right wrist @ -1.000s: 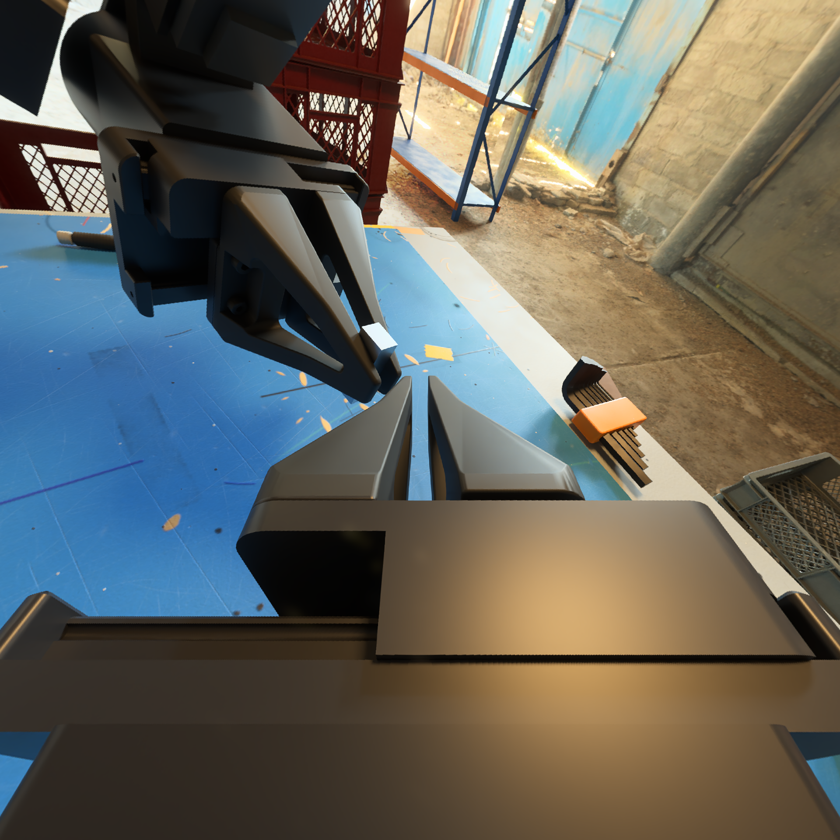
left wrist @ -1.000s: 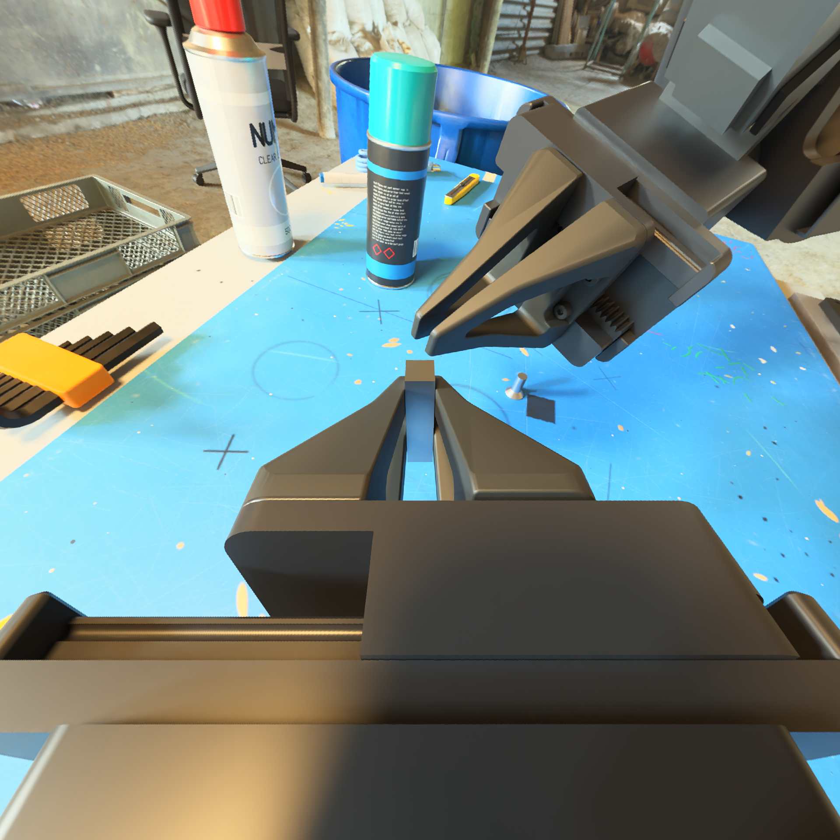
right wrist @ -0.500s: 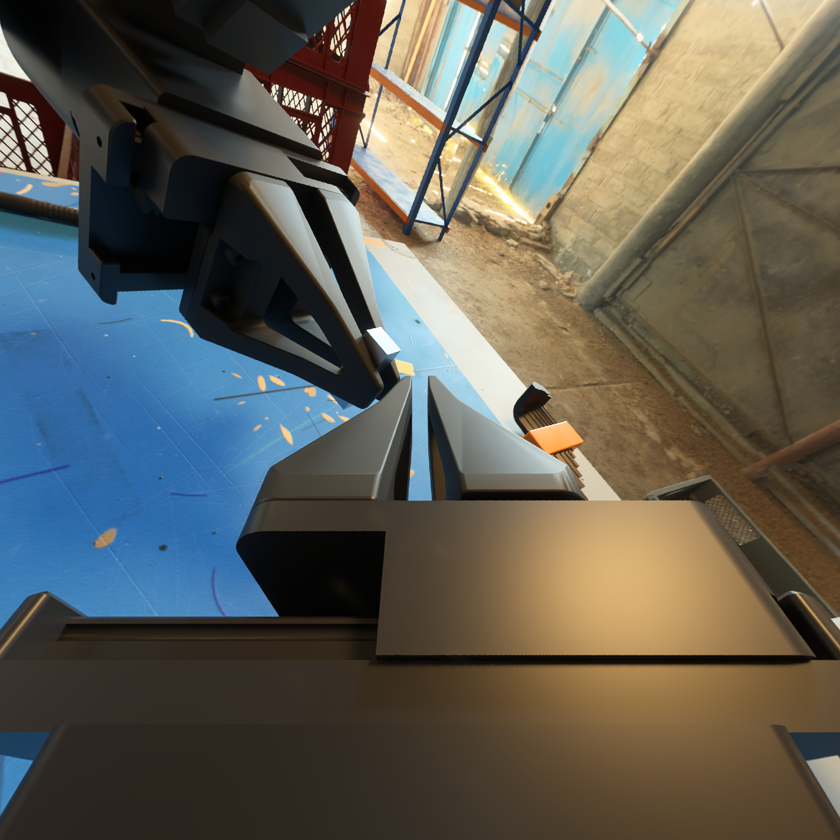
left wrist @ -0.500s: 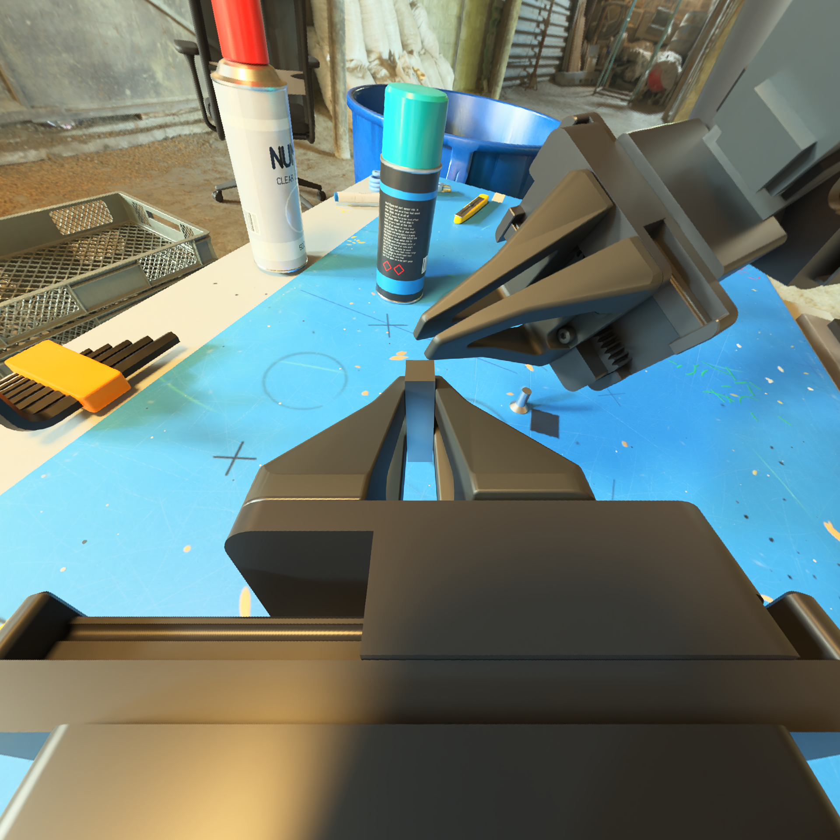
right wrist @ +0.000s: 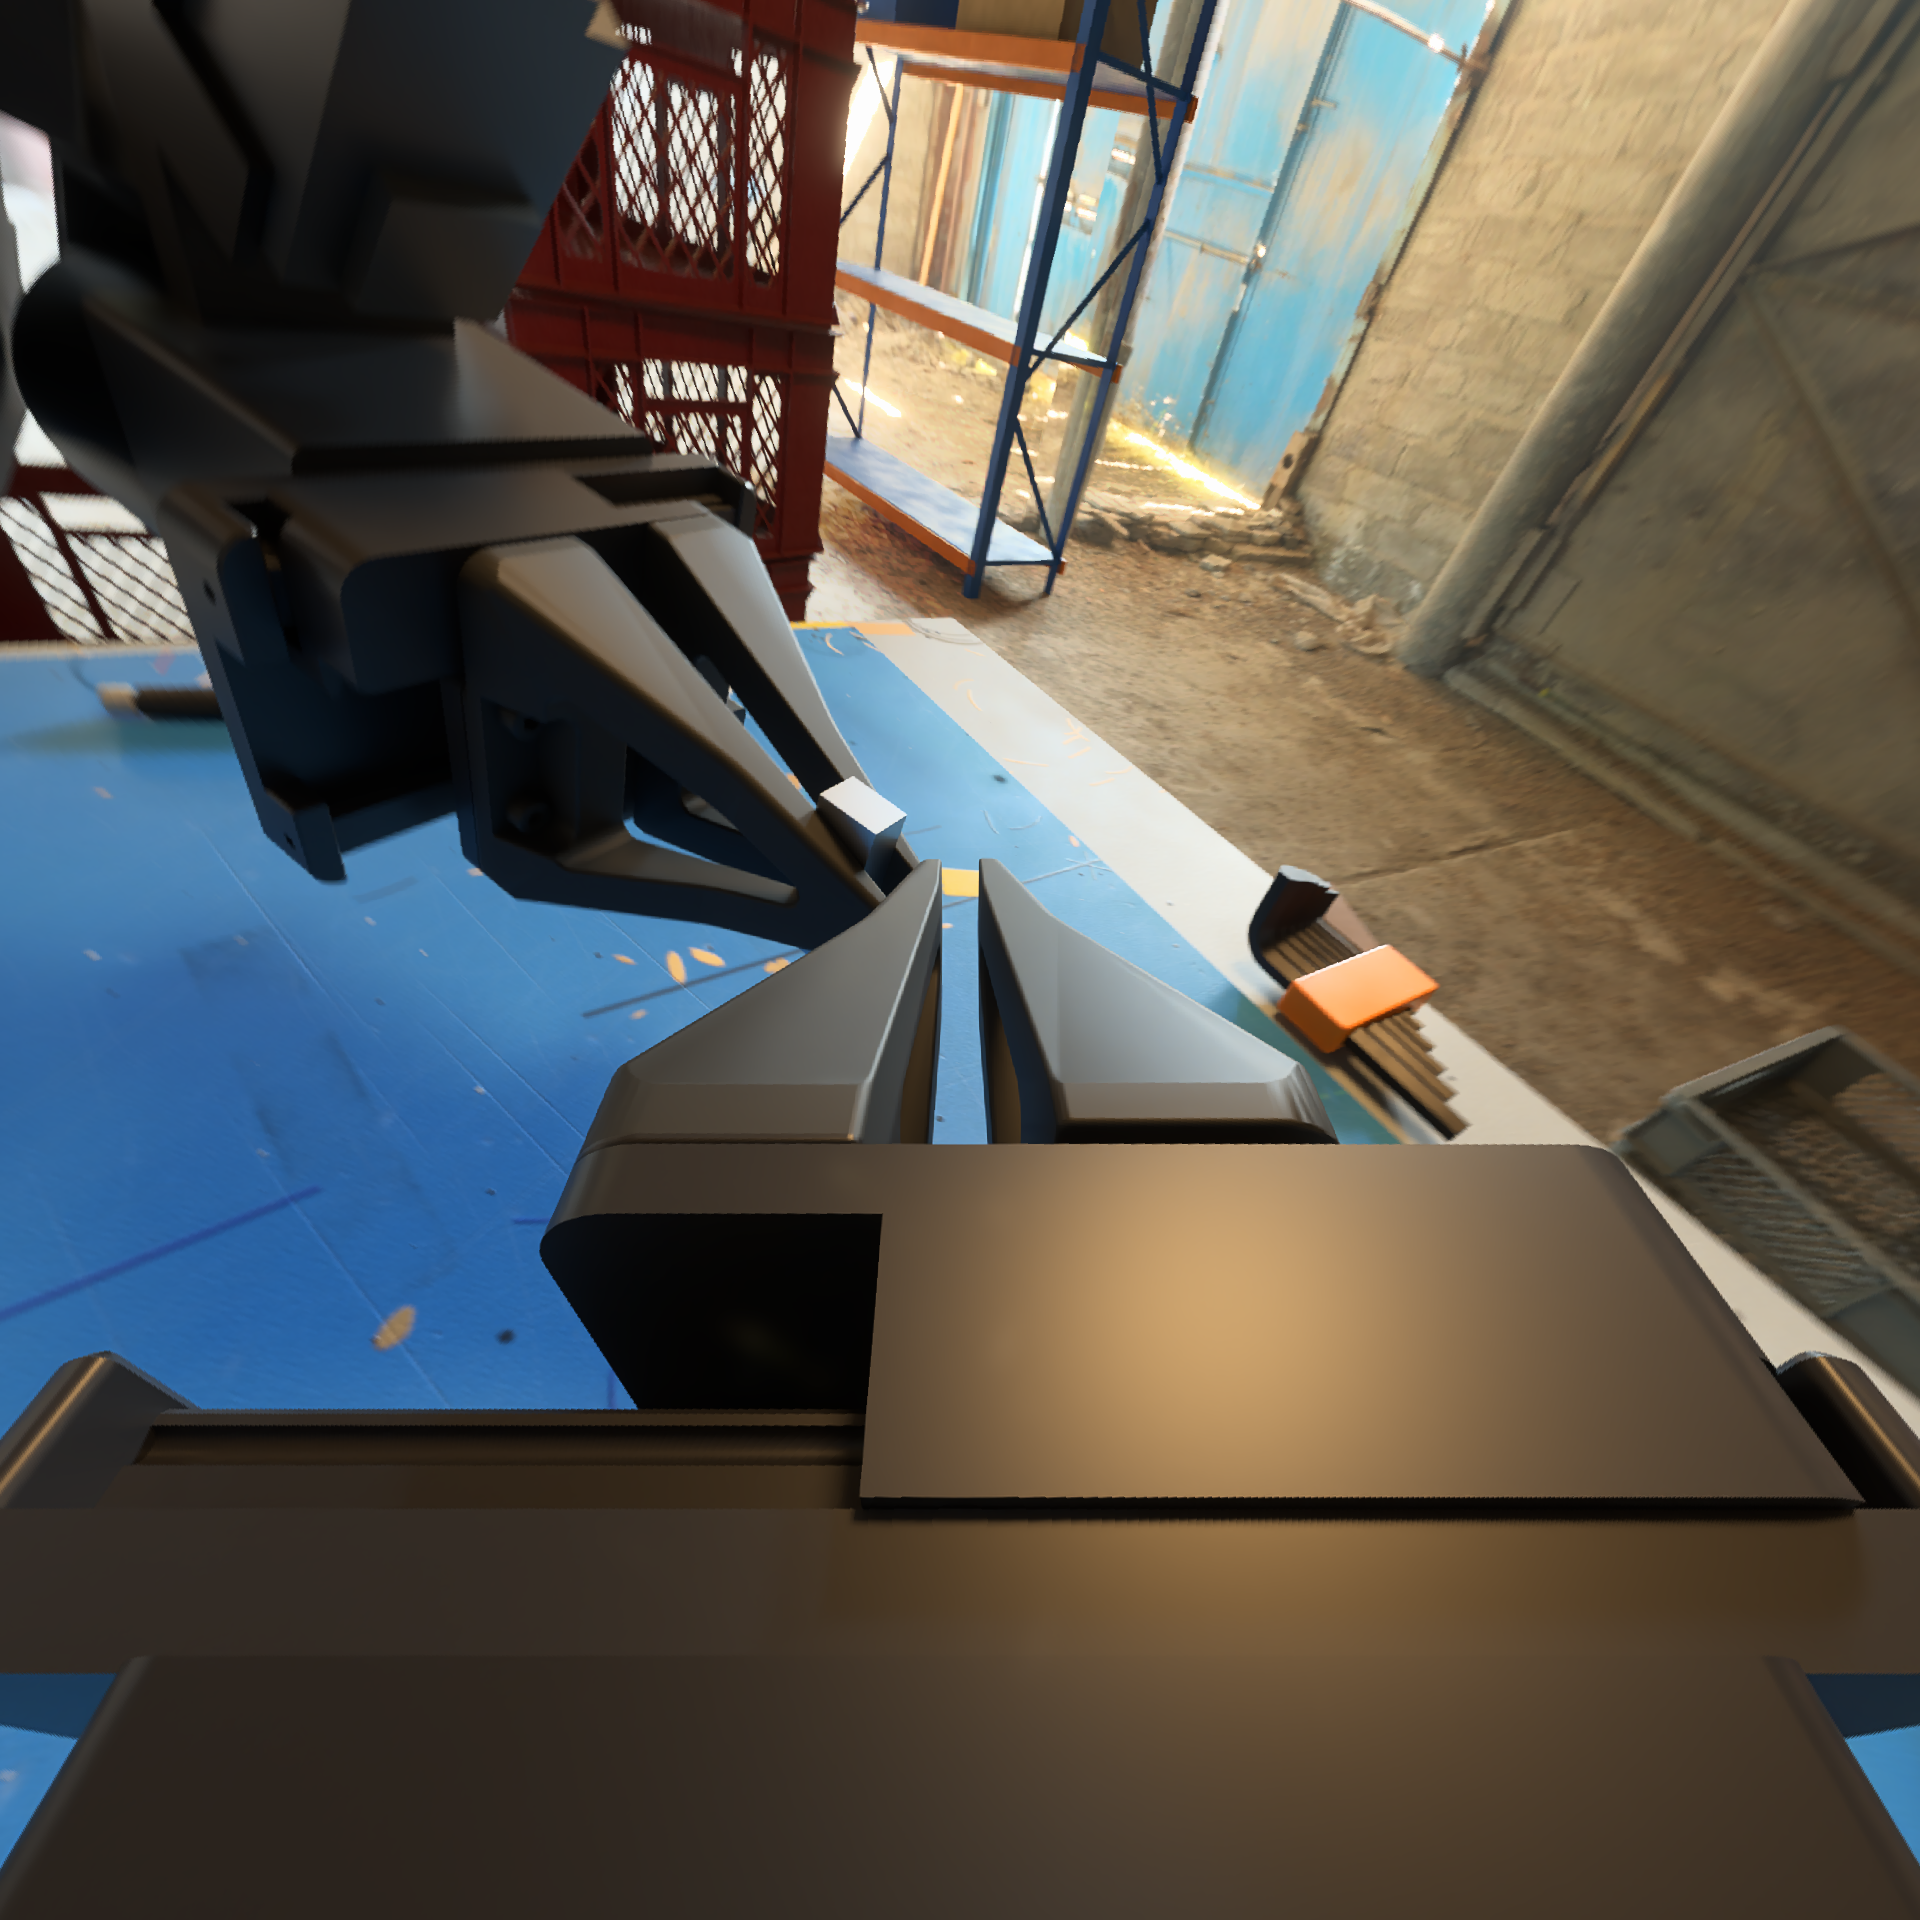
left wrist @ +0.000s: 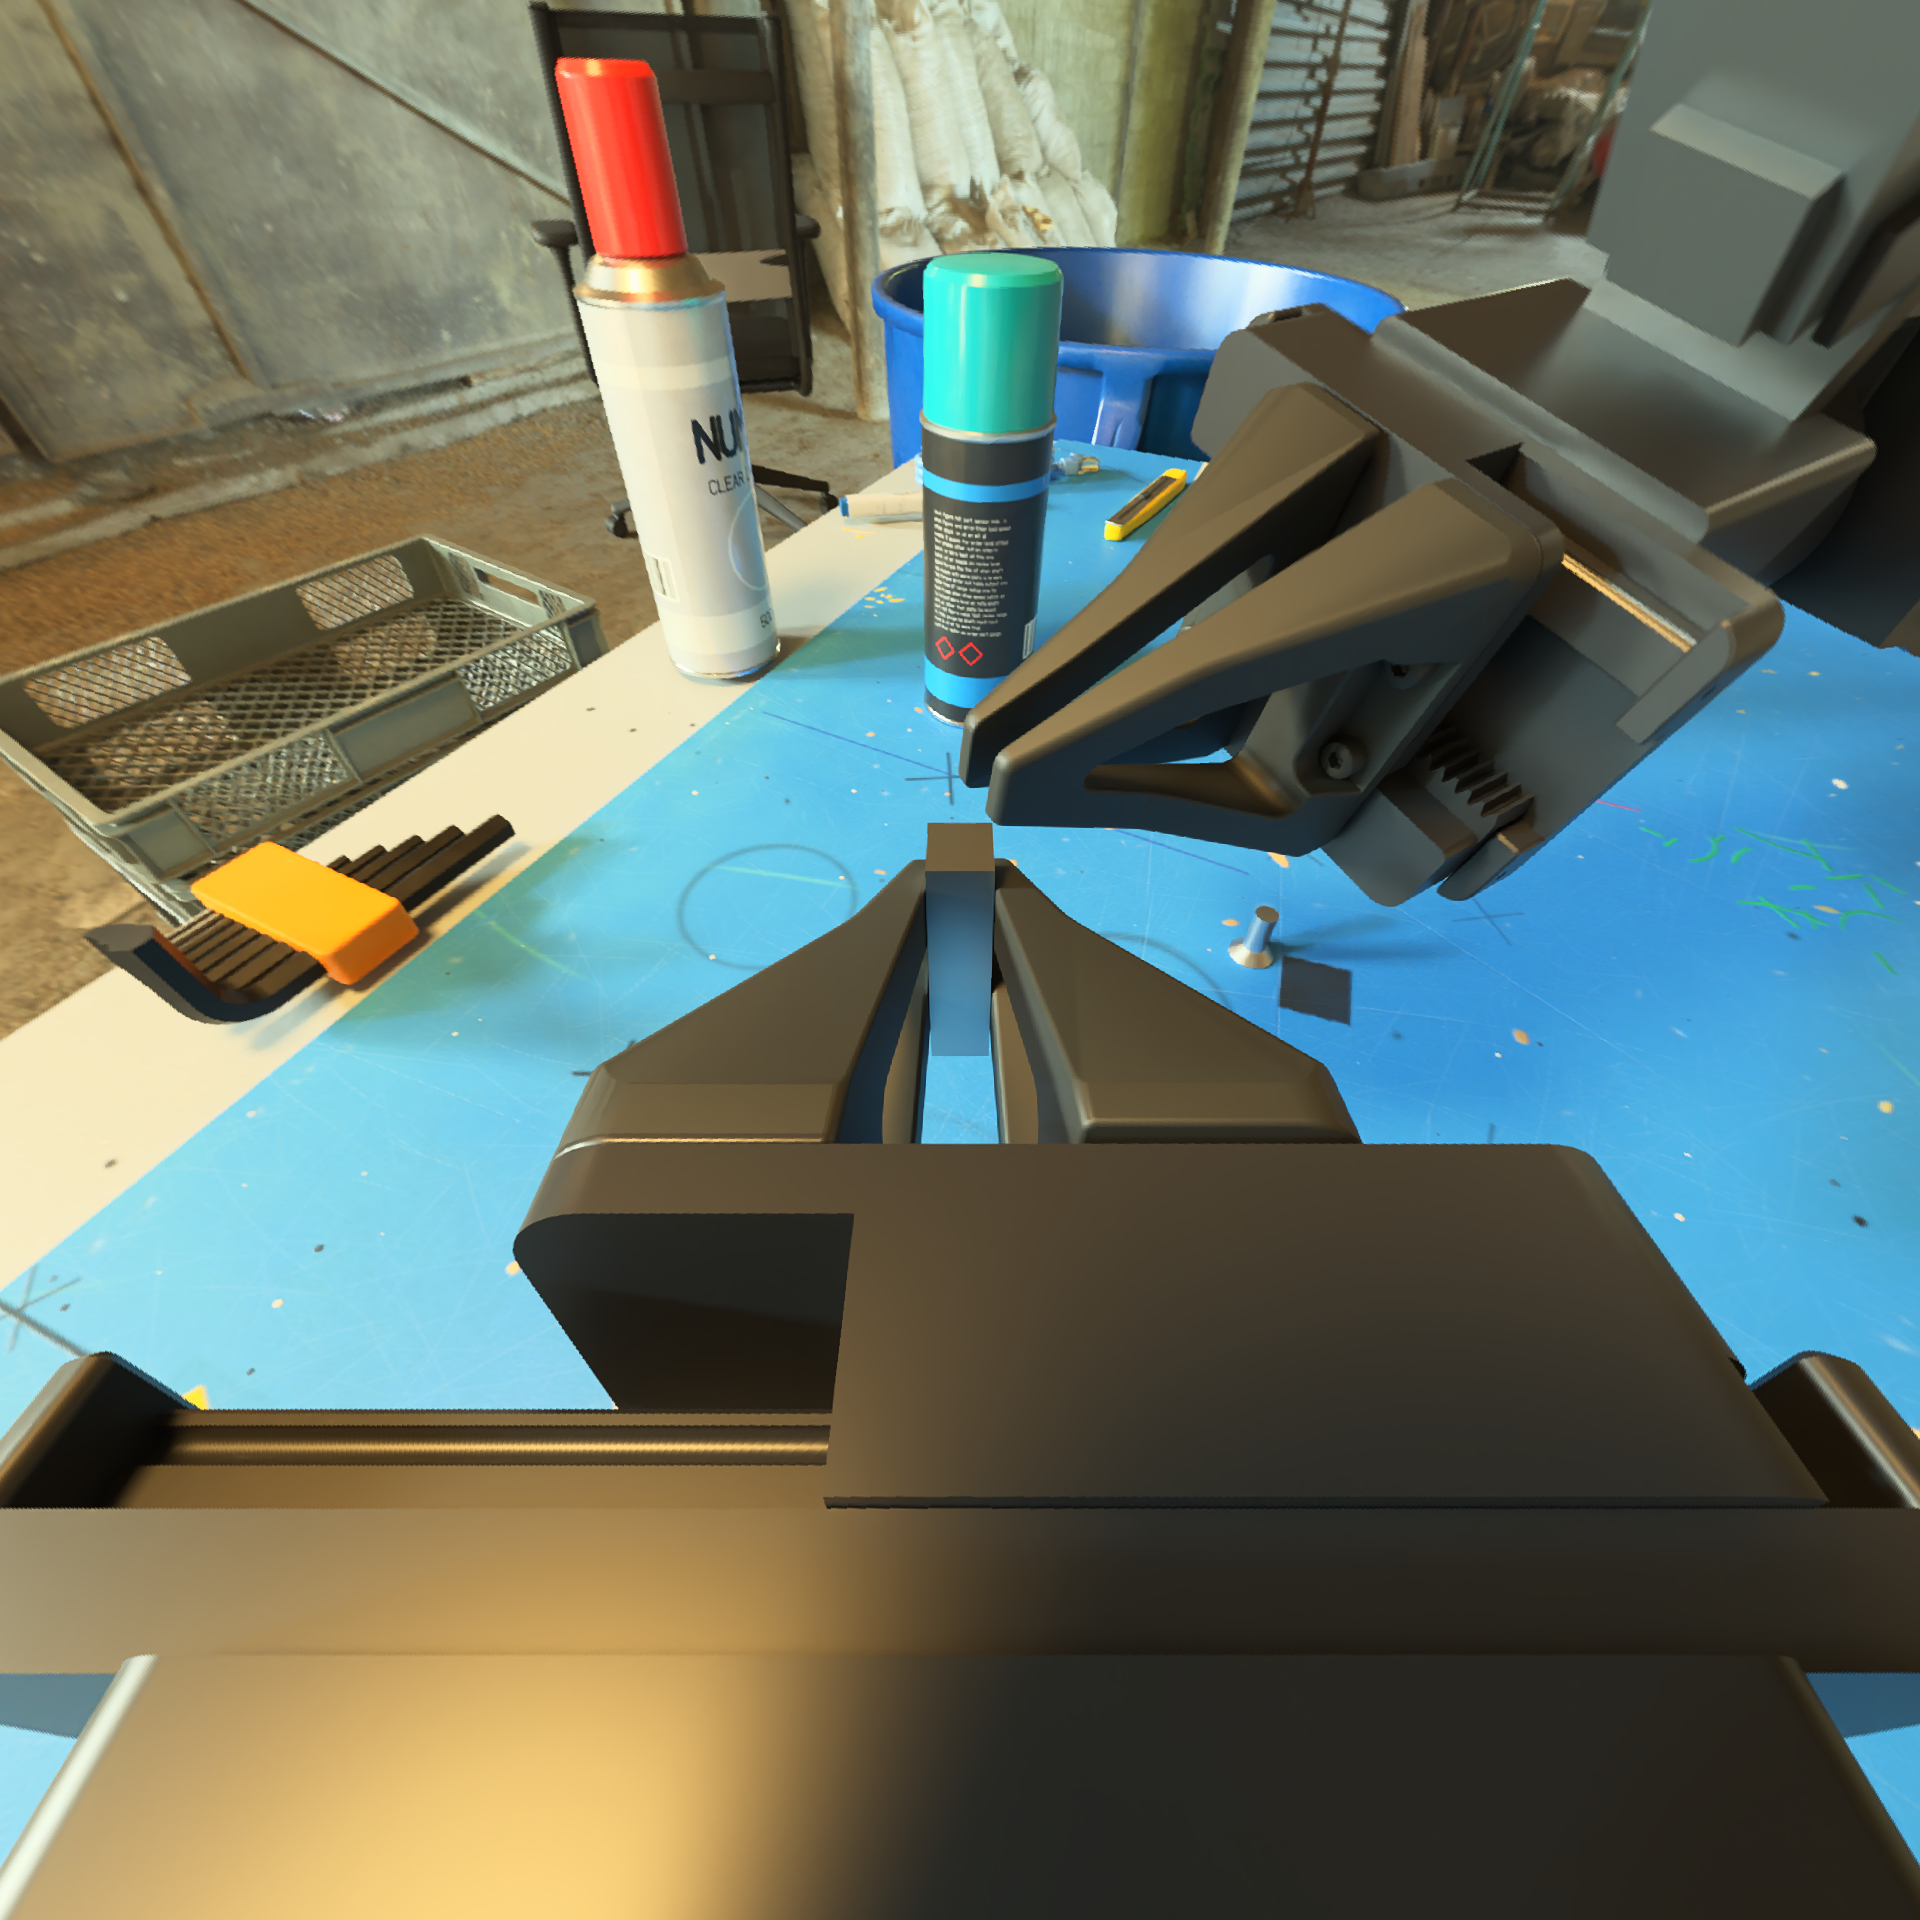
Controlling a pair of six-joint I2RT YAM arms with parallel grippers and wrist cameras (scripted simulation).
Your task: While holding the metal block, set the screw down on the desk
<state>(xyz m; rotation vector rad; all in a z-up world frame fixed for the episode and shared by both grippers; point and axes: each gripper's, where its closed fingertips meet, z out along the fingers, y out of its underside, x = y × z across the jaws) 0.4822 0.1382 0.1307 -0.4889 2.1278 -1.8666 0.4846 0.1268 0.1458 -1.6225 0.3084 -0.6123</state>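
The left gripper (left wrist: pixel 961 935) is clamping the block (left wrist: pixel 959 940) aloft, keeping it secured. The right gripper (right wrist: pixel 958 914), fingers nearly together and holding nothing, is hovering just beyond; the screw (left wrist: pixel 1254 938) is standing head-down on the desk (left wrist: pixel 623 1091) below it.

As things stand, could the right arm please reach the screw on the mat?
Probably yes: the right gripper hangs empty above the screw, which stands alone on the blue mat, clear of the held metal block.
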